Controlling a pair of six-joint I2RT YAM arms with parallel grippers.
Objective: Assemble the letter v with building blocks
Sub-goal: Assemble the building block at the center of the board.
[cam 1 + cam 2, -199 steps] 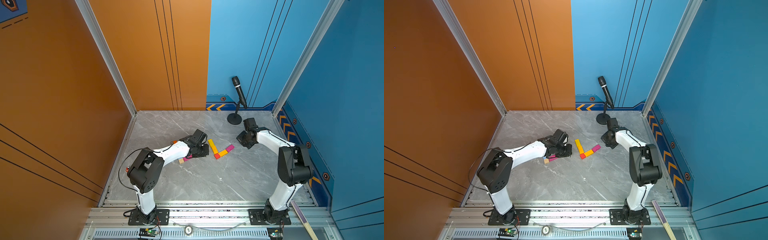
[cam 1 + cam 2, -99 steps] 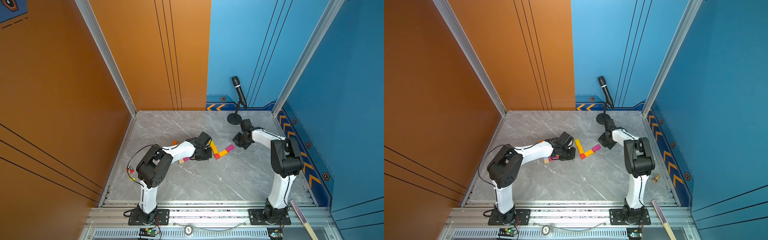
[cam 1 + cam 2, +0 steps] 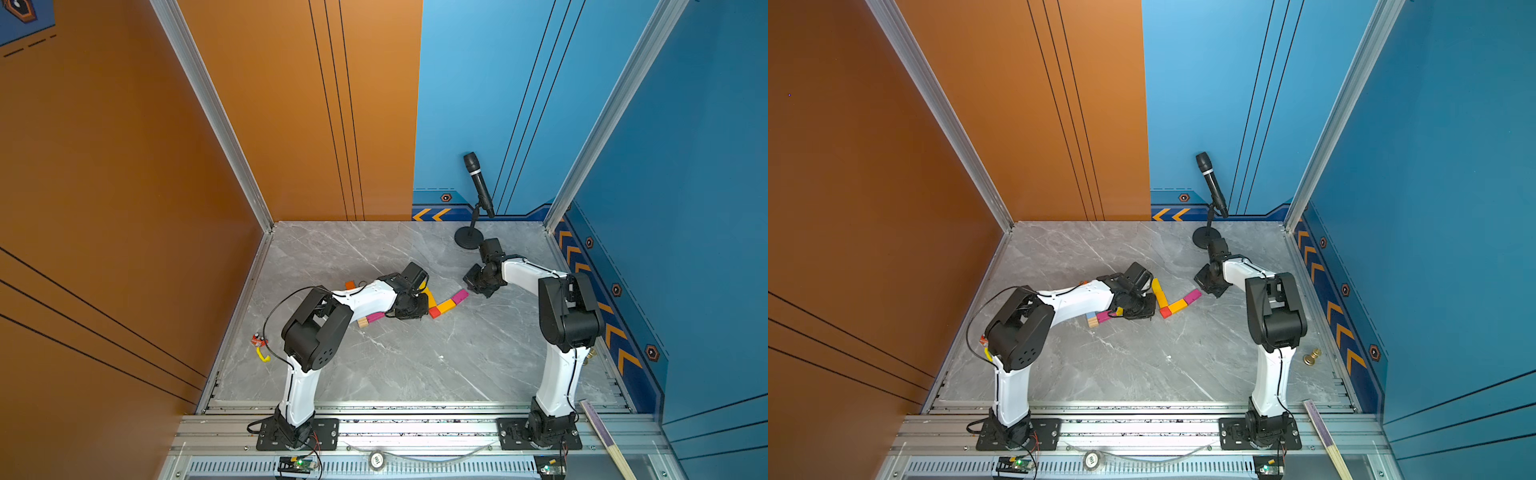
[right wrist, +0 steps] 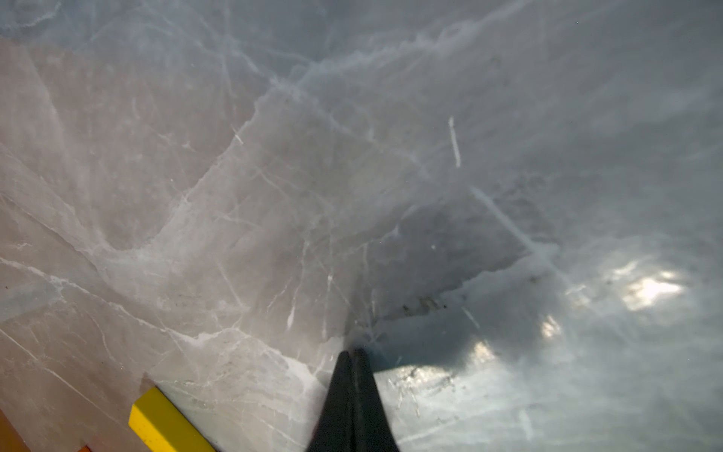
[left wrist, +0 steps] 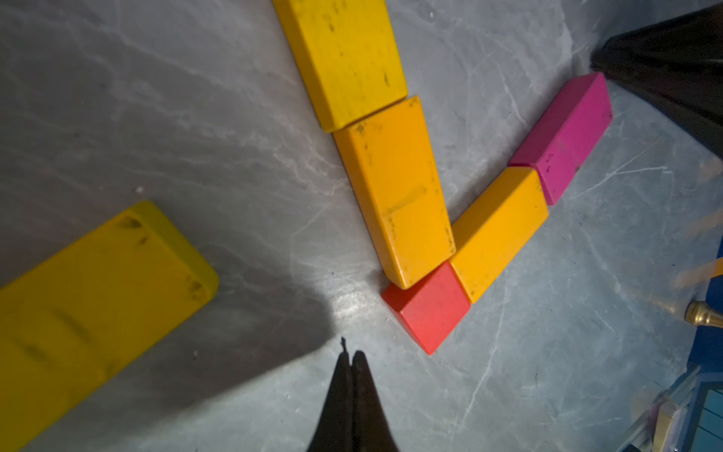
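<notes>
Building blocks lie flat on the marble floor in a V: a yellow block (image 5: pixel 344 58) and an orange block (image 5: pixel 395 188) form one arm. A red cube (image 5: pixel 428 309) is the corner, and an amber block (image 5: pixel 499 231) and a pink block (image 5: pixel 563 137) form the other arm (image 3: pixel 446 306). My left gripper (image 5: pixel 352 354) is shut and empty, just short of the red cube. A loose yellow block (image 5: pixel 90 297) lies beside it. My right gripper (image 4: pixel 352 352) is shut and empty, close to the pink block's far end (image 3: pixel 478 284). More blocks (image 3: pixel 376 317) lie partly under the left arm.
A microphone on a round stand (image 3: pixel 468 240) is at the back, behind the right arm. A brass knob (image 3: pixel 1311 357) lies by the right wall. A small red and yellow item (image 3: pixel 259 345) sits at the left edge. A stick (image 3: pixel 606 440) leans at the front right.
The left gripper has slid right, up to the V's corner. The right arm has swung its gripper in toward the pink block, and its elbow has shifted, uncovering the brass knob.
</notes>
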